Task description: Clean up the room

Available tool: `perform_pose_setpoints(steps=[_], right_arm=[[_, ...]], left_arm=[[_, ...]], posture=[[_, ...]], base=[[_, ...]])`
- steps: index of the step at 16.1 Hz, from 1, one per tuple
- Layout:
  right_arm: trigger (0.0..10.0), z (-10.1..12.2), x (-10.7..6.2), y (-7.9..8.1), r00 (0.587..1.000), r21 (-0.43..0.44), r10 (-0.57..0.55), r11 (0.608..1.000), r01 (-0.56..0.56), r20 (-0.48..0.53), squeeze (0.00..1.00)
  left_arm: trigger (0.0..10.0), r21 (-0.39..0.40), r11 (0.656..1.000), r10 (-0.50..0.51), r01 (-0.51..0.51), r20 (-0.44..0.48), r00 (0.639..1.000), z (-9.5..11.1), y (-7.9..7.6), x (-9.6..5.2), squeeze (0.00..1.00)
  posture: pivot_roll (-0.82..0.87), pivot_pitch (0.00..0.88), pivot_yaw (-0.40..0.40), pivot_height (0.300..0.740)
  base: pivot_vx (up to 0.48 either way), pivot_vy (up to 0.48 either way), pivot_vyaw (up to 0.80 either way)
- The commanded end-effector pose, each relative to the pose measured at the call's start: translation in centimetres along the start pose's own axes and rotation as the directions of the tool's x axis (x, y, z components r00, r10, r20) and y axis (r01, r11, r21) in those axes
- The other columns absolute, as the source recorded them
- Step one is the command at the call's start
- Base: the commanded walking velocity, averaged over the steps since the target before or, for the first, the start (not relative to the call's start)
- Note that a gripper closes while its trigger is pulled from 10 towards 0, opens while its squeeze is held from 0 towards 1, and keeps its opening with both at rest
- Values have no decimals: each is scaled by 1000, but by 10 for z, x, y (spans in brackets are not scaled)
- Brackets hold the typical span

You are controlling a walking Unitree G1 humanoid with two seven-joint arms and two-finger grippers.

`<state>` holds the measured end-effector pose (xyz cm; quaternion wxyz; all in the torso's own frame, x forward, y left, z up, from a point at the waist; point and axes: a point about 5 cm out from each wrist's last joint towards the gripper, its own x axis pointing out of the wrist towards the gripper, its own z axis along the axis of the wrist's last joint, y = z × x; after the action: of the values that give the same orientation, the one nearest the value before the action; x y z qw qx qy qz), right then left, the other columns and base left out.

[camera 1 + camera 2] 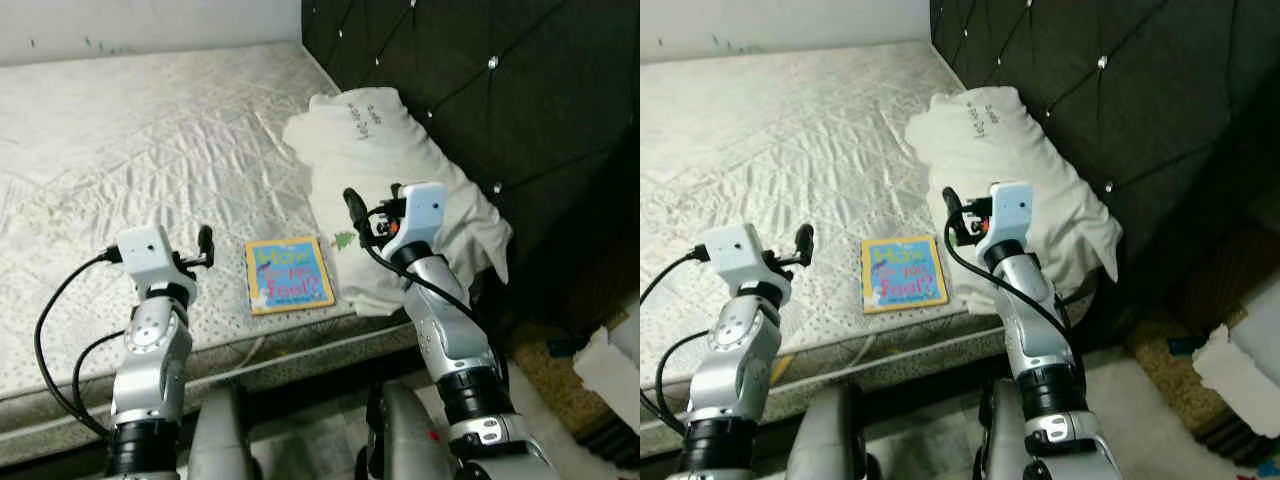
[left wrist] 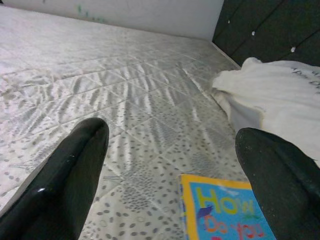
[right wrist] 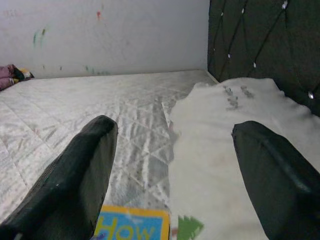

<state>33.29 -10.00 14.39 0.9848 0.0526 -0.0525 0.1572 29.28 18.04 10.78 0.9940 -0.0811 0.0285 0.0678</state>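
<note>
So I'm standing at the edge of the bed with both arms raised over it. My left claw [image 1: 205,243] is held well above the near strip of the bare grey-white quilted mattress [image 1: 150,150], and in its wrist view the two black fingers [image 2: 75,165] are spread wide with nothing between them. My right claw [image 1: 352,205] sits a bit further in, over the near end of the rumpled white pillow [image 1: 400,170], fingers spread and empty too. The thing I'd guess I'm meant to tidy is the small yellow-bordered children's picture book with the blue cover [image 1: 289,274], lying flat on the mattress close to the bed's near edge, between my two claws and just touching the pillow's edge on its right side. Its long axis runs roughly away from me, spine toward the left claw. From the left claw it lies off to the right and slightly nearer to me; from the right claw it's left and down. Honestly either arm could take it, but the left looks a touch closer and lower. Beyond all that is the dark tufted headboard with silver studs [image 1: 480,80] and the pale scuffed wall [image 3: 100,35].
</note>
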Motion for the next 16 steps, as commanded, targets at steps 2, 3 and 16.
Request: perform_pose_setpoints(steps=[2, 3, 16], right_arm=[[10000, 0, 0, -4, 1000, -2, 0, 1000, 0, 6, 0], [10000, 0, 0, -7, 1000, -6, -7, 1000, 7, 2, 0], [10000, -14, -25, -16, 995, -10, -82, 997, 81, -49, 0]], left_arm=[[10000, 7, 1000, -3, 3, -7, 1000, 2, -6, -4, 1000], [10000, 9, 1000, -15, 16, -22, 1000, -1, -8, -7, 1000], [10000, -27, 997, -75, 73, -99, 992, -13, -22, -27, 0]], posture=[[39, 0, -14, 694], [32, 0, -17, 709], [20, 0, -3, 740]], base=[[0, 0, 0], [0, 0, 0], [0, 23, 0]])
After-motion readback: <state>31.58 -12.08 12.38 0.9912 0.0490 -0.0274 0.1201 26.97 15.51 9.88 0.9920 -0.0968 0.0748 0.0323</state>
